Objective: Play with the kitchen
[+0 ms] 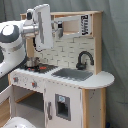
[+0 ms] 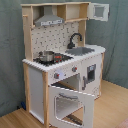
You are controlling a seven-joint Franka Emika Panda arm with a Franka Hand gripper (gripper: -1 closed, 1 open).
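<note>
The kitchen (image 1: 75, 85) (image 2: 65, 65) is a tall toy of pale wood and white panels, seen in both exterior views. It has a dotted backboard (image 2: 52, 37), grey hood (image 2: 49, 20), black faucet (image 1: 83, 59) (image 2: 75, 39), sink (image 1: 72, 74) (image 2: 82, 50) and stove (image 1: 35, 66) (image 2: 50, 58). A small metal pot (image 2: 46, 55) (image 1: 32, 62) stands on the stove. The oven door (image 2: 70, 102) stands open sideways. My gripper (image 1: 44, 27) is held high in the first exterior view only.
A small upper cabinet door (image 2: 100, 11) stands open at the kitchen's top right. My white arm (image 1: 12, 45) fills the first exterior view's left. A grey curtain (image 2: 10, 50) hangs behind, and a wooden floor (image 2: 112, 107) lies in front.
</note>
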